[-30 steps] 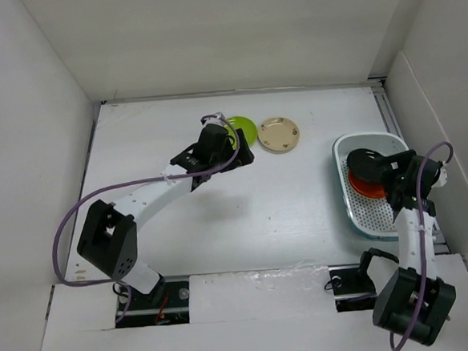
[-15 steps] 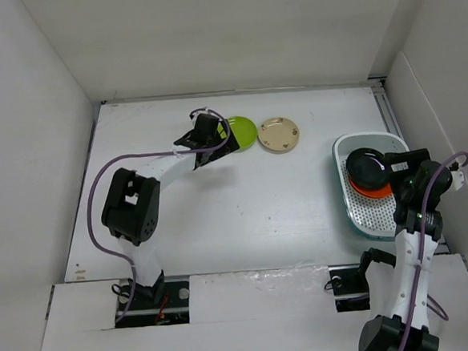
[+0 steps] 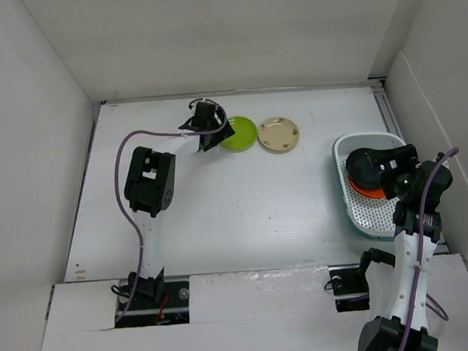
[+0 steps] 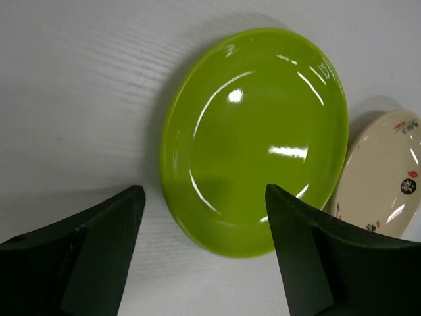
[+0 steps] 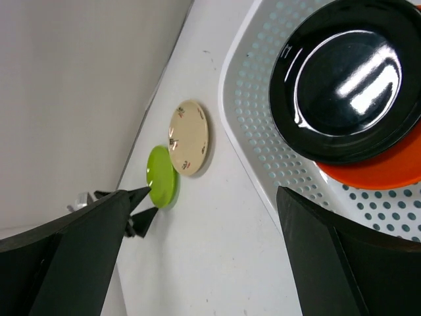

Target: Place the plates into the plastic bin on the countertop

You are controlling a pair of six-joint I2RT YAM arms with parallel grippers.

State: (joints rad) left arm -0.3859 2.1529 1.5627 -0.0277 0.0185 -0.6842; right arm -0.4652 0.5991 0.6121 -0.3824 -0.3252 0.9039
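A lime green plate point(image 3: 240, 132) point(image 4: 256, 138) lies flat on the countertop point(image 3: 244, 199) at the back. A beige plate point(image 3: 279, 134) point(image 4: 385, 178) with brown markings touches its right side. My left gripper point(image 3: 212, 131) point(image 4: 202, 195) is open, its jaws straddling the green plate's near rim without pinching it. The plastic bin point(image 3: 373, 214) point(image 5: 263, 118) at the right holds a black plate point(image 3: 366, 165) point(image 5: 345, 79) resting on an orange plate point(image 3: 363, 189) point(image 5: 388, 171). My right gripper point(image 3: 388, 168) point(image 5: 212, 194) hangs open and empty above the bin.
White walls close in the countertop on the left, back and right. The bin stands against the right wall. The left arm reaches diagonally across the left half of the countertop, its cable looping beside it.
The left arm has stretched farther back, bringing its gripper to the green plate's left rim. The right gripper has shifted slightly over the bin, still open.
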